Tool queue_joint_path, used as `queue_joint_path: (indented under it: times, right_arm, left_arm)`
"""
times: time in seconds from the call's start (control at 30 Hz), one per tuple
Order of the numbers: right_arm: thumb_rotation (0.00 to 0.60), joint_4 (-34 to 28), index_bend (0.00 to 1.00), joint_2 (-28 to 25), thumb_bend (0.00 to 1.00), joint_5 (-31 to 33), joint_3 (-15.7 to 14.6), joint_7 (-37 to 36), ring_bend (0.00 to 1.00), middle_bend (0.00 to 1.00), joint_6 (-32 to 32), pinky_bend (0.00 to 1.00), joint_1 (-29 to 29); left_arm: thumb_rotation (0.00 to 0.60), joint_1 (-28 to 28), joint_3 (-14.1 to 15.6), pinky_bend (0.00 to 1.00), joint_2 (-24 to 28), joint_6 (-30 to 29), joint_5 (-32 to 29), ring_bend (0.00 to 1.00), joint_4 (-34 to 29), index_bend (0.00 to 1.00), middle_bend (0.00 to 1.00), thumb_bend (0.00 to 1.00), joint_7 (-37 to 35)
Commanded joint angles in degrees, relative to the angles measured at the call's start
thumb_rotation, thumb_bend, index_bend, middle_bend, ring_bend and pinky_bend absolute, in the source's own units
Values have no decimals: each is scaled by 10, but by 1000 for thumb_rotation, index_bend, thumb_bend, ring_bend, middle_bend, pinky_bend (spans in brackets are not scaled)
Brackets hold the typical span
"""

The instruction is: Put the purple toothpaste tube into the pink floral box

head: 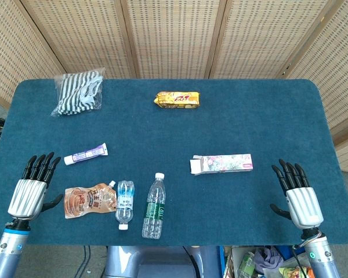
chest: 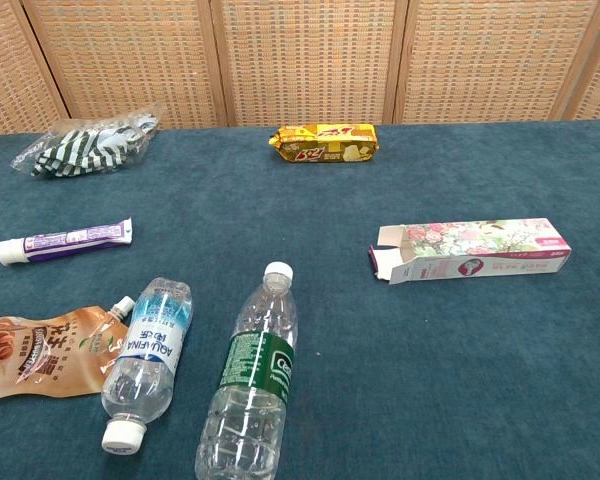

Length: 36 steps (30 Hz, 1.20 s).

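Note:
The purple toothpaste tube (head: 86, 154) (chest: 65, 241) lies flat on the blue table, left of centre, its white cap pointing left. The pink floral box (head: 223, 164) (chest: 469, 250) lies on its side right of centre, its open end with raised flaps facing left. My left hand (head: 32, 188) hovers near the front left edge, fingers spread, holding nothing, below and left of the tube. At the front right edge my right hand (head: 298, 194) is likewise empty with fingers apart, right of the box. The chest view shows neither hand.
A brown spouted pouch (head: 89, 201) (chest: 42, 353), a small water bottle (head: 124, 204) (chest: 144, 360) and a taller green-labelled bottle (head: 154, 205) (chest: 250, 395) lie at the front. A yellow snack pack (head: 177, 99) (chest: 325, 143) and a striped bag (head: 79, 91) (chest: 83, 145) sit at the back.

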State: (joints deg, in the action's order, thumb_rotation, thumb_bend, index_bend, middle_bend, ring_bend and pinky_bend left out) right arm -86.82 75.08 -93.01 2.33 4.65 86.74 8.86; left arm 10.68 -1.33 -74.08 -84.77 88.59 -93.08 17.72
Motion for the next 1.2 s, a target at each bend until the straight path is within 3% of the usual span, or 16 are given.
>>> queue_joint_path:
  times: [0.03,0.73,0.93,1.1,1.2]
  right_arm:
    - [600,0,40,0,112,0,0,0,0,0,0,0,0]
    - [600,-1,40,-2,111,3,4,-4,0,0,3,0,-2]
    - [600,0,39,-3,111,6,4,-9,0,0,1,0,-2]
    - [600,1,40,-2,111,5,5,-9,0,0,2,0,-2]
    - [600,0,40,-2,111,6,5,-9,0,0,2,0,-2]
  left_arm:
    - [600,0,0,0,0,0,0,0,0,0,0,215,0]
    - [600,0,-10,0,-5,9,-18,0,1,0,0,215,5]
    - [600,2,-45,87,-26,3,-63,0,4,2,0,228,20]
    - [600,42,-81,122,-25,65,-115,6,18,68,1,229,25]
    - [600,61,-97,179,-23,97,-145,58,30,106,32,231,33]
